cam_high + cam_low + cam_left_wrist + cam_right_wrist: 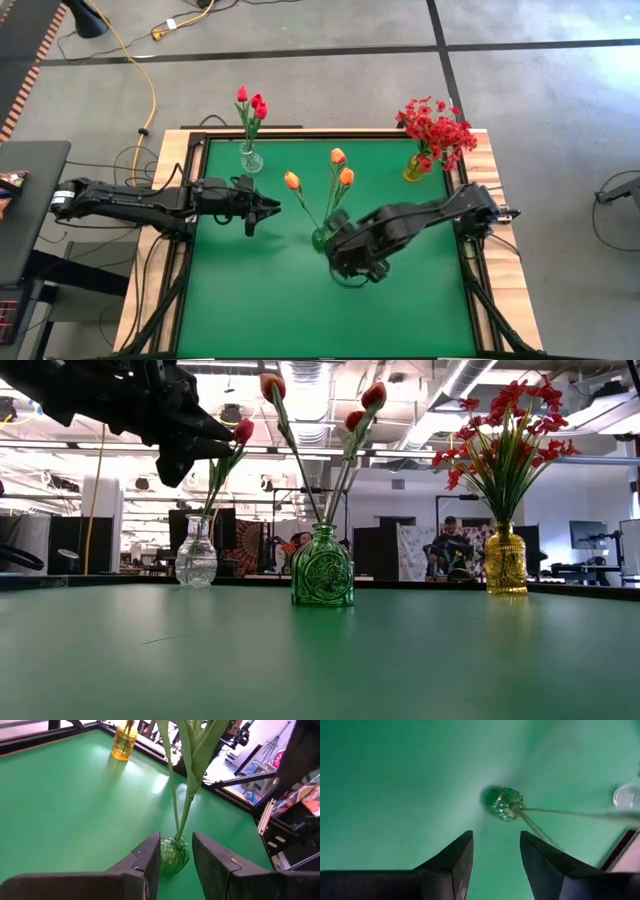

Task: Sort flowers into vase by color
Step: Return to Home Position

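A green glass vase [320, 238] stands mid-table on its base and holds three orange tulips [338, 156] by their stems. A clear vase [250, 158] at the far edge holds red-pink tulips [252, 104]. A yellow vase [415, 168] at the far right holds sprays of red blossoms [437, 128]. My left gripper [262, 208] hovers open to the left of the green vase [172, 856], fingers pointing at it. My right gripper [352, 262] hangs open above the table, just near and right of the green vase [502, 803], and is empty.
A black frame [480, 140] borders the green table top. The near half of the mat [300, 310] is bare. The tulip stems [175, 795] lean apart above the green vase, between the two arms. A person sits in the room beyond [450, 550].
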Controlling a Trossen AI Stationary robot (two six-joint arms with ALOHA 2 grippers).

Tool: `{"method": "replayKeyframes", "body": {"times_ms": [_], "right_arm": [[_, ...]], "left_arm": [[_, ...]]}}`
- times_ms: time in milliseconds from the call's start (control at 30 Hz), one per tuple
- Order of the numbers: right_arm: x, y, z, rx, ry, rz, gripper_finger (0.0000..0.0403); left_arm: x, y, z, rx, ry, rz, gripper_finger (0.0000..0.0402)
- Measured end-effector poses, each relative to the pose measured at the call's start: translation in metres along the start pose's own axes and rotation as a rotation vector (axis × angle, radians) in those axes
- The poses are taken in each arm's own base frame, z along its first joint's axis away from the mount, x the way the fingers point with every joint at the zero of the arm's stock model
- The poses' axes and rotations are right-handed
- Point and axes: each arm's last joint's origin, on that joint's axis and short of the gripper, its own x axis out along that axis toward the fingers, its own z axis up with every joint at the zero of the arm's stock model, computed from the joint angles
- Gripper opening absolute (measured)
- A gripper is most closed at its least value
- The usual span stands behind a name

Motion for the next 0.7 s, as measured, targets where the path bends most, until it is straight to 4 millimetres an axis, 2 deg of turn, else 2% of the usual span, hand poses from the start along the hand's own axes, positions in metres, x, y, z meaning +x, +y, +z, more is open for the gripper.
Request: {"method": "replayKeyframes", "body": {"times_ms": [233, 433, 567, 700], "right_arm": [[-0.06, -0.012, -0.04, 0.349, -0.159, 0.028, 0.0167], [-0.114, 0.0, -0.071, 0.565, -0.345, -0.004, 0.0128], [-0.133, 0.021, -0.086, 0.59, -0.466, -0.054, 0.0098], [-0.133, 0.044, -0.102, 0.581, -0.575, -0.111, 0.0067]], "left_arm": [[-0.009, -0.003, 0.006, 0.075, -0.045, -0.022, 0.01], [-0.03, -0.009, 0.017, 0.163, -0.15, -0.064, 0.01], [-0.046, -0.012, 0.023, 0.186, -0.22, -0.083, 0.01], [-0.055, -0.013, 0.026, 0.181, -0.262, -0.1, 0.01]]}}
